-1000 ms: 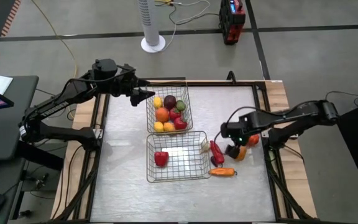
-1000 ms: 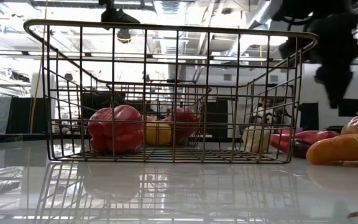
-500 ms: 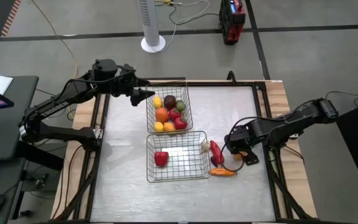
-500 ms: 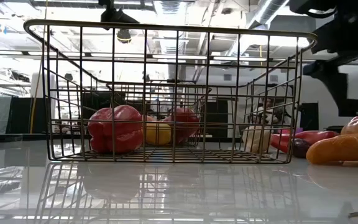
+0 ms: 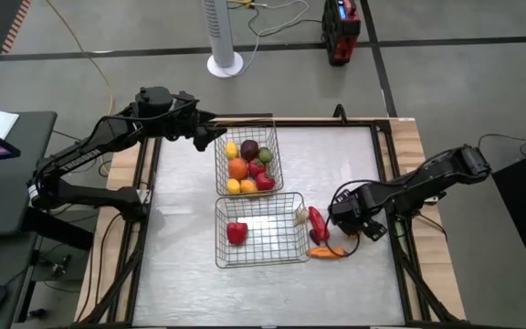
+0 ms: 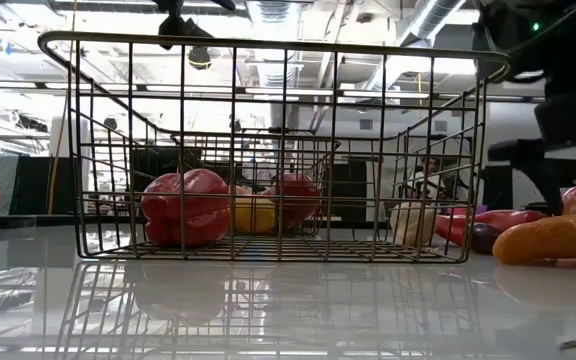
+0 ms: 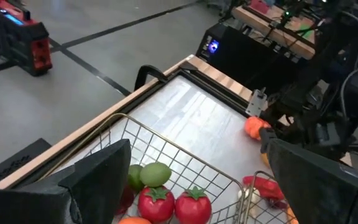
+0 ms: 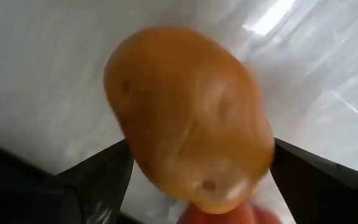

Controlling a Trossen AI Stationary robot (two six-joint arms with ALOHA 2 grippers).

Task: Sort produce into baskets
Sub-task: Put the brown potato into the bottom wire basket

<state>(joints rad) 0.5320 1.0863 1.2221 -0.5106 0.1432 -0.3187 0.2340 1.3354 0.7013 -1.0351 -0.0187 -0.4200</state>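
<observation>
The left gripper (image 5: 215,137) hovers spread and empty just left of the far basket (image 5: 272,146), which holds a heap of produce: a yellow piece (image 5: 232,151), a dark purple one (image 5: 250,149), an orange (image 5: 237,169), a green round (image 5: 266,154) and tomatoes (image 5: 264,182). The near basket (image 5: 261,261) holds a red pepper (image 5: 236,233) and a pale piece (image 5: 299,216) at its right wall. To its right on the table (image 5: 190,274) lie a chili (image 5: 318,223) and carrot (image 5: 327,253), and the right gripper (image 5: 352,217) is down beside them, fingers (image 8: 328,186) apart around a tan potato (image 8: 188,118), not clenched.
</observation>
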